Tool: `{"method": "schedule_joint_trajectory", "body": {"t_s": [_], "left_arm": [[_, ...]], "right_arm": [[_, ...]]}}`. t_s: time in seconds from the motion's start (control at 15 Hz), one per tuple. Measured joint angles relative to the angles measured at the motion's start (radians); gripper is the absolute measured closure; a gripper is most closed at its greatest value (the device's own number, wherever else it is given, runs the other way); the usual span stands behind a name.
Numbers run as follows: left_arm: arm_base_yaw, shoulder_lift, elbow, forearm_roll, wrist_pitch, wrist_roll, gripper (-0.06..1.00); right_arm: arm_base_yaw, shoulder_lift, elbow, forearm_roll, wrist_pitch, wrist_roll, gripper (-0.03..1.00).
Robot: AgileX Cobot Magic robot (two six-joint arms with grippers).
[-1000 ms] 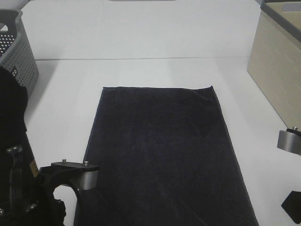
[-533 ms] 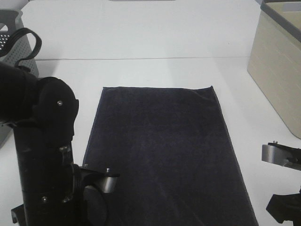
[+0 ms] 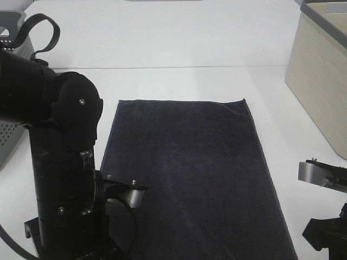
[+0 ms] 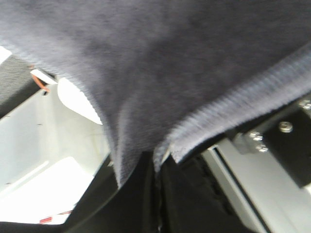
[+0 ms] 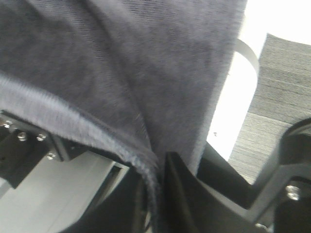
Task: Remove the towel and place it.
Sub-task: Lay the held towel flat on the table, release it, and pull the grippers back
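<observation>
The dark navy towel (image 3: 184,168) lies flat and lengthwise on the white table (image 3: 162,43), running off the near edge of the exterior view. My left arm (image 3: 59,162) stands over its near left edge and my right arm (image 3: 325,216) is beside its near right edge. Both grippers' fingertips are hidden in that view. In the left wrist view the left gripper (image 4: 158,160) is shut on a hemmed corner of the towel (image 4: 146,58). In the right wrist view the right gripper (image 5: 158,167) is shut on a fold of the towel (image 5: 112,58).
A grey perforated basket (image 3: 8,138) stands at the far left, partly behind my left arm. A beige bin (image 3: 320,70) stands at the far right. Bare white table lies beyond the towel's far edge.
My left arm has shifted right, now standing tall over the towel's near left edge. My right arm has shifted slightly left. The flat part of the towel has not moved.
</observation>
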Motion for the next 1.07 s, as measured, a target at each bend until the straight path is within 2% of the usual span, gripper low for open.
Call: {"method": "schedule_joint_trajectory", "body": {"t_s": [0.13,0.2,0.27,0.4,0.47,0.53,0.87,1.07], "left_arm": [[0.000,0.000,0.000,-0.035,0.003,0.012,0.86],[0.000,0.000,0.000,-0.048,0.003,0.014,0.80],[0.000,0.000,0.000,-0.067,0.004,0.014,0.70],[0.000,0.000,0.000,-0.102,0.010,0.009,0.43],[0.000,0.000,0.000,-0.111,0.010,0.007,0.31],[0.000,0.000,0.000,-0.117,0.010,0.007,0.23],[0.000,0.000,-0.056,-0.113,0.012,0.028,0.20],[0.016,0.000,-0.192,-0.011,0.014,0.049,0.20]], "right_arm": [[0.000,0.000,0.000,0.034,0.000,-0.005,0.71],[0.000,0.000,0.000,0.040,0.000,-0.005,0.64],[0.000,0.000,0.000,0.047,-0.001,-0.005,0.55],[0.000,0.000,0.000,0.053,-0.001,-0.005,0.38],[0.000,0.000,0.000,0.053,-0.001,-0.012,0.35],[0.000,0.000,0.000,0.053,-0.001,-0.024,0.34],[-0.001,0.002,-0.030,0.050,-0.043,-0.050,0.33],[-0.026,0.004,-0.174,0.025,-0.068,-0.050,0.33]]}}
